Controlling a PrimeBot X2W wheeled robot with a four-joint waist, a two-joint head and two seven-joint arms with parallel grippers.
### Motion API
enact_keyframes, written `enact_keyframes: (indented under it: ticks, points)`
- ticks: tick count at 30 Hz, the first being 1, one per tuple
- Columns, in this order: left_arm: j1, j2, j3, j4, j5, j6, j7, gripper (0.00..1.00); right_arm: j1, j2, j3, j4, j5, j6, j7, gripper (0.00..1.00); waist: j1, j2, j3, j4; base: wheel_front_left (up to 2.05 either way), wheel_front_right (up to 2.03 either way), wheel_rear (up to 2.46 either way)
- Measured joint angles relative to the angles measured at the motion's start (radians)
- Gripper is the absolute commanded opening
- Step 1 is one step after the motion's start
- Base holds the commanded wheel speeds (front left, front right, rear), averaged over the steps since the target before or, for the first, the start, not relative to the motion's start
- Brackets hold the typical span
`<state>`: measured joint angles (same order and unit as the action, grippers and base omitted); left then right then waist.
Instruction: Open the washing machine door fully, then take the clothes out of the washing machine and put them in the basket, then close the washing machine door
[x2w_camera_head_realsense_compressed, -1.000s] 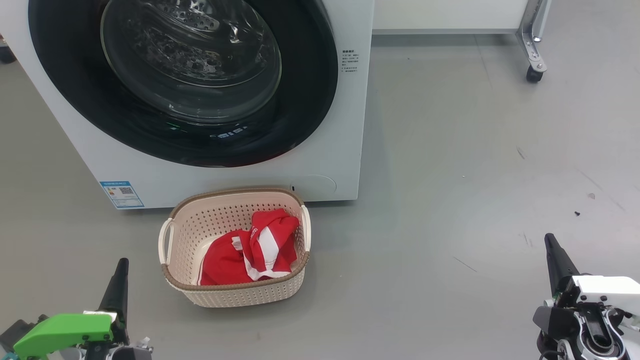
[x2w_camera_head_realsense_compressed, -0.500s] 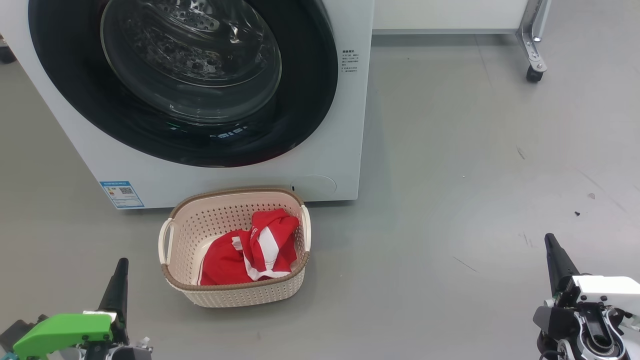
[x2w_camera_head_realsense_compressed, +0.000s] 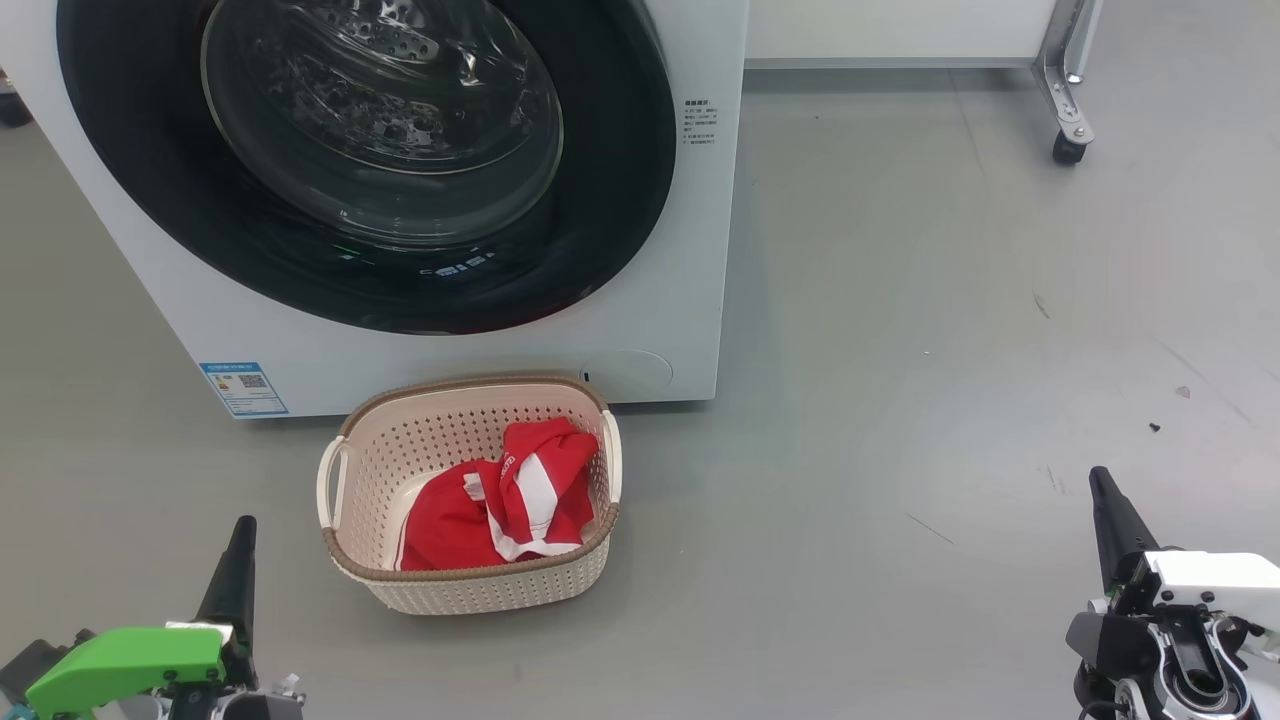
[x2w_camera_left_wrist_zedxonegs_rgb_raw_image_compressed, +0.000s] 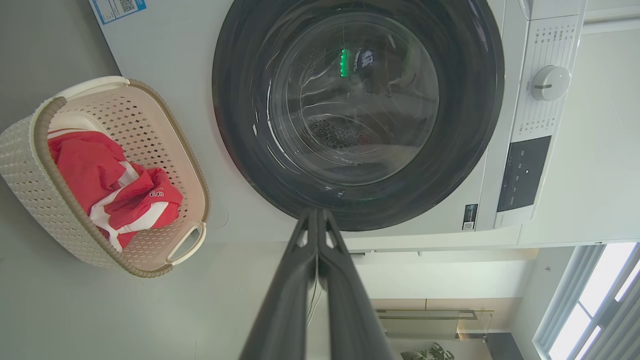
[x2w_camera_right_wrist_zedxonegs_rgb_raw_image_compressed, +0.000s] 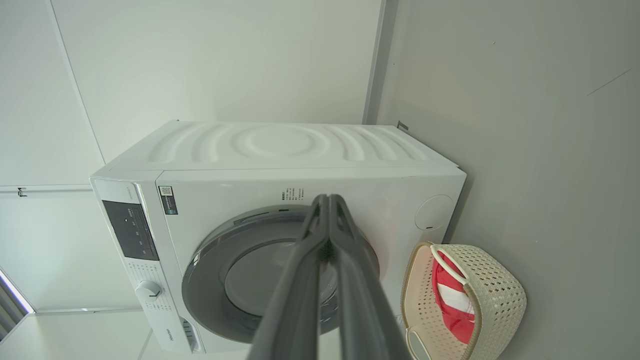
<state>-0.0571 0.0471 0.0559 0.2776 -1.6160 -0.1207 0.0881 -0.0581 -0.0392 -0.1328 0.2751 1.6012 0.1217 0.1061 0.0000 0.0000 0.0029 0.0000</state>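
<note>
Nothing is changing: the left claw (x2w_camera_head_realsense_compressed: 243, 535) and right claw (x2w_camera_head_realsense_compressed: 1103, 490) are staying low, pressed together and empty. The washing machine door (x2w_camera_head_realsense_compressed: 620, 200) is sitting shut, the red clothes (x2w_camera_head_realsense_compressed: 500, 505) are lying in the basket (x2w_camera_head_realsense_compressed: 470, 384), so the task is looking finished.

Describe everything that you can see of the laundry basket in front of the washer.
The basket is a small rounded rectangle of cream plastic, with perforated walls, a brown woven-look rim and two pale side handles. It stands upright on the grey floor, just before the white washing machine; whether they touch is unclear. Red clothes with white stripes lie crumpled inside.
</note>
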Motion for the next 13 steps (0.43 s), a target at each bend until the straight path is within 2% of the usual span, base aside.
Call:
enact_keyframes:
  ticks: [13]
  points:
    - [0.000, 0.000, 0.001, 0.000, 0.000, 0.000, 0.000, 0.00, 0.000, 0.000, 0.000, 0.000, 0.000, 0.000, 0.000, 0.00, 0.0000, 0.0000, 0.000, 0.000, 0.00, 0.00, 0.00]
